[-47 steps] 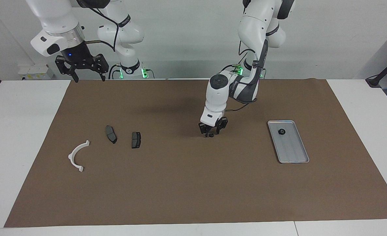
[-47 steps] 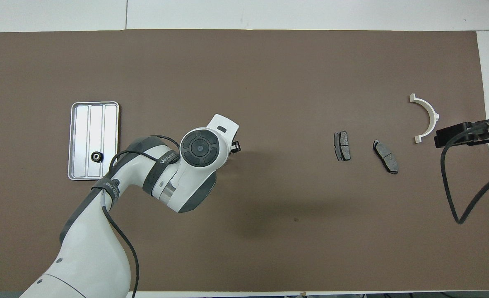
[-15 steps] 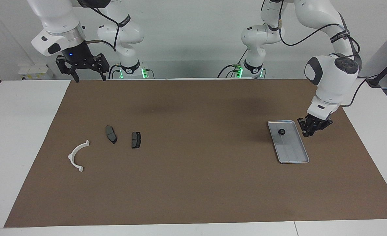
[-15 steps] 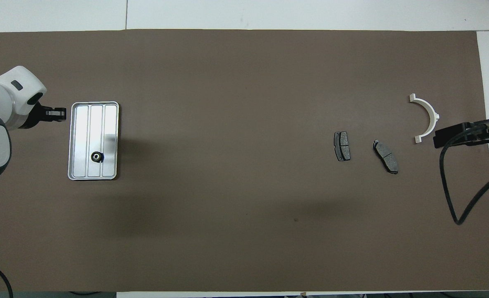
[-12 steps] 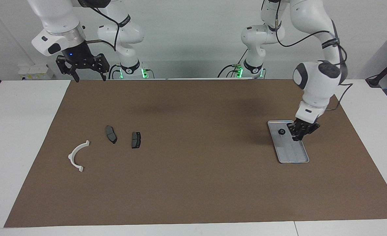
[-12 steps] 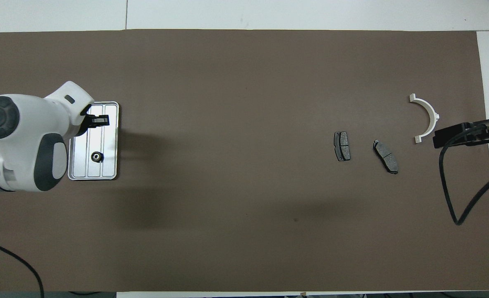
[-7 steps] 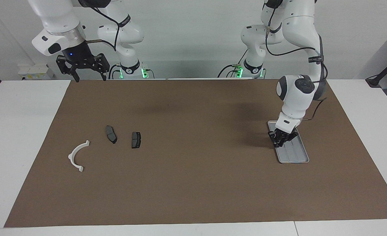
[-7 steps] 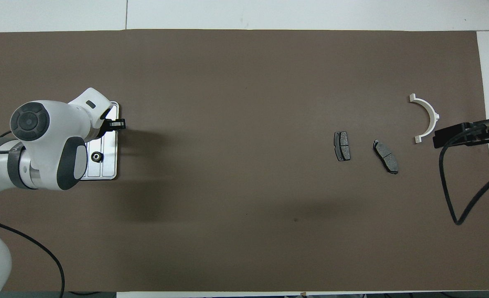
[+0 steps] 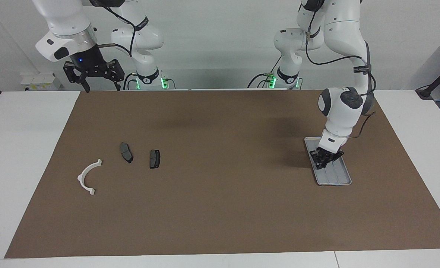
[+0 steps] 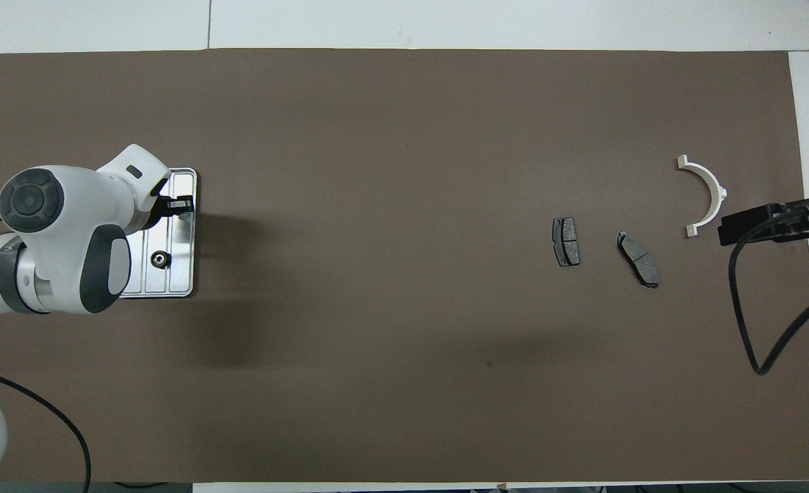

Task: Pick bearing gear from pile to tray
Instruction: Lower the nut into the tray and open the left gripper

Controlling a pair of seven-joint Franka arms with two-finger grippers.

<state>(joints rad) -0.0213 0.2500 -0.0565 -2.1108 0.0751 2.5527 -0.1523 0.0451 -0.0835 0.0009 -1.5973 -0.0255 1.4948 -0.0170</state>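
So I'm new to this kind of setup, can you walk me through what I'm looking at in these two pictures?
Two white robot arms work at a table covered by a brown mat. One picture is taken from across the table, facing the robots; the other looks down from above their own end, so the sides are swapped between them.

The left gripper is down over the silver tray; whether it holds anything cannot be seen. One small black gear already lies in the tray.

The right gripper waits, raised at the mat's edge with its fingers spread open.

Toward the right arm's end of the table lie two dark brake pads and a white curved piece.
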